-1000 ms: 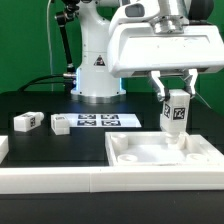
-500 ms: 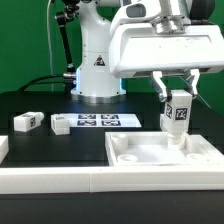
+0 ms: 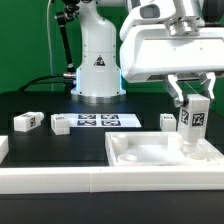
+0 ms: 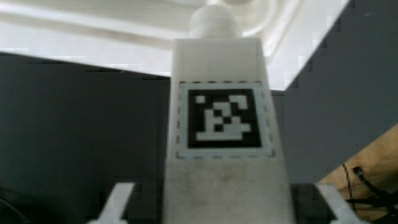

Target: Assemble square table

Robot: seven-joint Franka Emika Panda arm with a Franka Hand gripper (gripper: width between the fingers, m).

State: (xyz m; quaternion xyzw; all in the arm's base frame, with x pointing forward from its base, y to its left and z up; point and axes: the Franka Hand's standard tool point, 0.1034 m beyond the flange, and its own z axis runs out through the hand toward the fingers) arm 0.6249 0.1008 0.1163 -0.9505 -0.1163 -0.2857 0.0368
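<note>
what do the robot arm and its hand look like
The arm is glossy white and rounded, with a small dark logo near its base and black cables beside it. The hand is a boxy white block with two pale fingers.

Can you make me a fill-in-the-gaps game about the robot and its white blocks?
1. The end effector is shut on a white tagged plastic leg block, held ___.
2. That block is at a corner of the large white square plastic tabletop, on the exterior view's ___.
3. The flat white marker board lies on the ___ table.
Missing words: upright, right, black.
</note>
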